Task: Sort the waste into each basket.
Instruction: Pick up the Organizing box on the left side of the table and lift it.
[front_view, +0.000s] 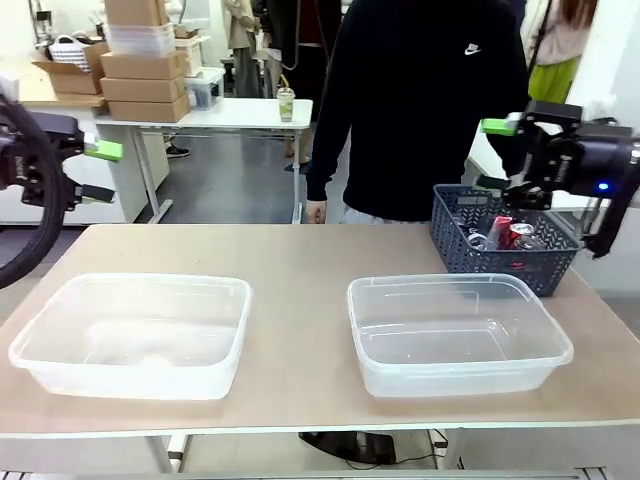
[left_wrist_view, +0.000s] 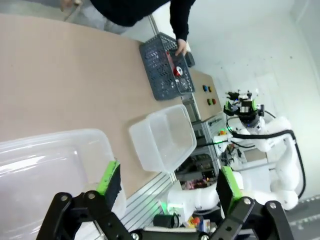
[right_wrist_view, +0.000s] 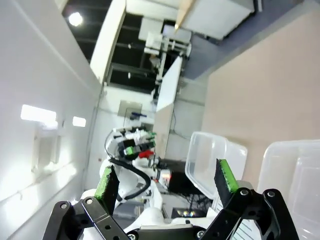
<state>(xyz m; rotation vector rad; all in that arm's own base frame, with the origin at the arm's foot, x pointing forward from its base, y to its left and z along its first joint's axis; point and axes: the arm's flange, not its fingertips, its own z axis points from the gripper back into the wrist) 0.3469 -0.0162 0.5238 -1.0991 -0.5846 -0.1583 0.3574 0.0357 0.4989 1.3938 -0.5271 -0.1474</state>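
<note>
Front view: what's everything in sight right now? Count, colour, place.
Tubs: two, clear, near side of the table; left tub, right tub.
Basket: one, dark blue-grey, far right of the table.
Cans: at least two, red-and-silver, in the basket.
Table: one, tan.
Boxes: one stack, brown, background left.
Person: one, black top, far side.
Left claw: one, black with green pads, open, raised at left.
Right claw: one, same colours, open, raised near the basket.

Front camera looks across the table (front_view: 300, 250); 2 wrist cameras (both rolled) share its clear tubs (left_wrist_view: 165, 137).
</note>
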